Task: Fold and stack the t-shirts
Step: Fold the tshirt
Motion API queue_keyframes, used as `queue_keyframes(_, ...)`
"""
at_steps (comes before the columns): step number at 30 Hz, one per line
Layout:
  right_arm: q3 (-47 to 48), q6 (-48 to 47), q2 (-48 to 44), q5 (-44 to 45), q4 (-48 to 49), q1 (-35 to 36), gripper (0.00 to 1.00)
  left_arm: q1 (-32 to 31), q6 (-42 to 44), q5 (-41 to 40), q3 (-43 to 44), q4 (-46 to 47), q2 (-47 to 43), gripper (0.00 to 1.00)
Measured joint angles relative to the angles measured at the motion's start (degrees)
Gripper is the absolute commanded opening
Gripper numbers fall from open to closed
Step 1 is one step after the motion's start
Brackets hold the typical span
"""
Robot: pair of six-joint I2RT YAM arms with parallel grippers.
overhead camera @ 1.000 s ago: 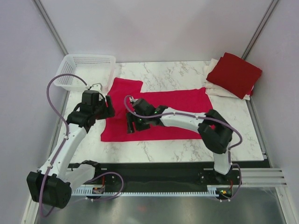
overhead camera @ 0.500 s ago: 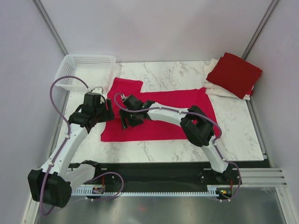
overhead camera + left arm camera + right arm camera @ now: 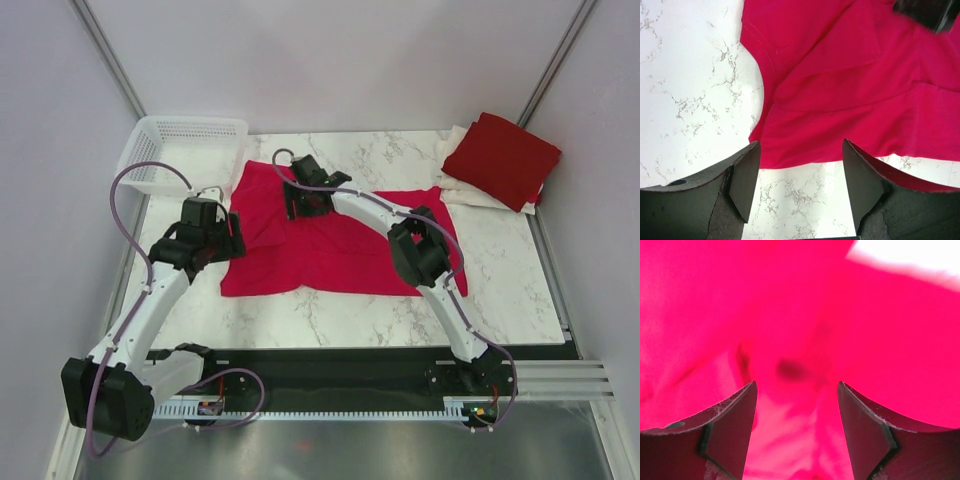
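Observation:
A bright crimson t-shirt (image 3: 340, 255) lies spread and rumpled across the marble table; it also shows in the left wrist view (image 3: 840, 85) and fills the right wrist view (image 3: 800, 315). My left gripper (image 3: 232, 242) is open and empty at the shirt's left edge, its jaws (image 3: 801, 146) over bare marble just short of the hem. My right gripper (image 3: 300, 205) is open, low over the shirt's far left part, with cloth between and below the jaws (image 3: 797, 386). A folded darker red shirt (image 3: 502, 158) lies on folded white shirts (image 3: 468, 190) at the back right.
A white plastic mesh basket (image 3: 185, 150) stands at the back left corner, close behind my left arm. Grey walls close in both sides. The right arm stretches diagonally over the crimson shirt.
My right gripper has moved from the shirt's near left part up to its far left part. The shirt's left side has shifted and rumpled. My left gripper has barely moved.

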Motion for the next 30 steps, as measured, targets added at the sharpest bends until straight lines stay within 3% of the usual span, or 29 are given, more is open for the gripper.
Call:
queue_keyframes(4,3.74,-1.81,0.09,2.86,-0.63,-3.54,0.77,0.0,0.0,0.74,0.0,0.0,0.48,0.73)
queue_keyframes(7,0.04,-2.16,-3.98,3.1,-0.33,-4.42,0.8,-0.15,-0.04,1.81,0.0,0.24,1.99,0.73)
queue_keyframes(14,-27.32,0.33,-28.55,0.68,5.35,-2.34,0.82,-7.13,-1.31,0.22,3.43,0.39,11.19,0.57)
queue_keyframes(19,-44.65,2.51,-42.64,-0.63,9.33,-1.73,0.83,-11.69,-3.8,-1.11,8.44,3.34,23.32,0.53)
queue_keyframes(26,-58.55,3.28,-49.0,-0.66,9.79,-2.03,0.84,-12.28,-7.48,-7.61,8.61,6.34,34.12,0.67)
queue_keyframes(30,-62.23,3.28,-52.92,-0.68,9.29,-2.08,0.84,-12.28,-8.31,-9.99,9.16,8.41,35.39,0.67)
